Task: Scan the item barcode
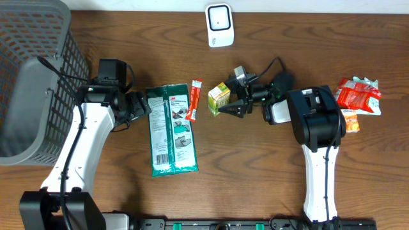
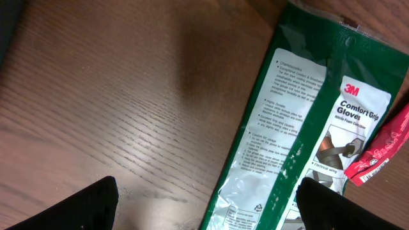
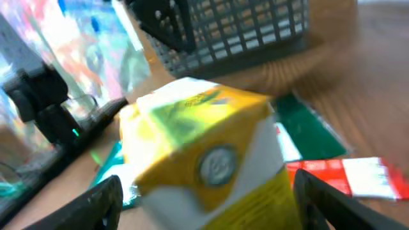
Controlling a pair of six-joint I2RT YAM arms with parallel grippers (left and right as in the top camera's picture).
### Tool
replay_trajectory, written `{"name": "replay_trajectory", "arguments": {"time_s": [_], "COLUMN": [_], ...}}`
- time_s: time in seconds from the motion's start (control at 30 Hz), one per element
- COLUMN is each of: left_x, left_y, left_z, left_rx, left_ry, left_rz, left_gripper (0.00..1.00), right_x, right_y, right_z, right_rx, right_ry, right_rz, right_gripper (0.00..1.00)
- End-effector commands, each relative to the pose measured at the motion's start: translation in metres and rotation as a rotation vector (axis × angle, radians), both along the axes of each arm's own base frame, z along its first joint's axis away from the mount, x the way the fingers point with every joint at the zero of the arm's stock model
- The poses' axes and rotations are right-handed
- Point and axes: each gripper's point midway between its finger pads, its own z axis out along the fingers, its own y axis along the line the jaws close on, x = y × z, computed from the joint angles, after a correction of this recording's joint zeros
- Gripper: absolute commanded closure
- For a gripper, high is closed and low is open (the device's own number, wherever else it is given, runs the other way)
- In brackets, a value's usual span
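From overhead, the wooden table (image 1: 255, 172) carried a white scanner (image 1: 219, 24) at its far edge, a grey mesh basket (image 1: 45, 38) at the left and a heap of red and white snack packets (image 1: 358, 96) at the right. A small yellow-green carton (image 1: 219, 96) stood tilted near the middle of the table, below the scanner and well apart from it, with a red stick packet (image 1: 194, 99) just to its left. The right gripper (image 1: 231, 107) reached in from the right with its fingertips at the carton. The left gripper (image 1: 142, 105) sat at the left edge of a green glove pack (image 1: 171, 131) that lay flat. In the left wrist view the left gripper (image 2: 206, 190) stood wide open and empty, with bare table (image 2: 128, 96) beneath it and the glove pack (image 2: 300, 128) under its right side, the stick packet (image 2: 383, 147) lying over the pack's far corner. In the right wrist view, which was blurred, the right gripper (image 3: 208, 191) had its jaws spread wide and the carton (image 3: 204, 147) filled the gap between them, cap side toward the camera. Whether the fingers (image 3: 96, 204) actually pressed on it could not be told. Behind the carton lay the basket (image 3: 230, 32), the glove pack (image 3: 310, 124) and the stick packet (image 3: 345, 176).
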Motion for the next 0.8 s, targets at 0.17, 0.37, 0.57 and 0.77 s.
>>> {"name": "replay_trajectory", "arguments": {"time_s": [0.17, 0.37, 0.57, 0.77], "left_x": [0.002, 0.002, 0.002, 0.002], "left_y": [0.003, 0.003, 0.003, 0.003], "left_z": [0.003, 0.003, 0.003, 0.003], "left_rx": [0.015, 0.015, 0.015, 0.015], "left_ry": [-0.006, -0.006, -0.006, -0.006], "left_rz": [-0.003, -0.003, -0.003, -0.003], "left_gripper": [0.10, 0.10, 0.10, 0.10], "right_x": [-0.009, -0.008, -0.015, -0.022], "right_y": [-0.003, -0.002, 0.006, 0.017], "right_z": [-0.003, -0.010, -0.019, -0.029], "right_rx": [-0.030, -0.018, -0.020, -0.023], "right_ry": [0.171, 0.228, 0.288, 0.351], "right_rz": [-0.001, -0.079, -0.115, -0.172], "right_gripper": [0.18, 0.20, 0.22, 0.25]}}
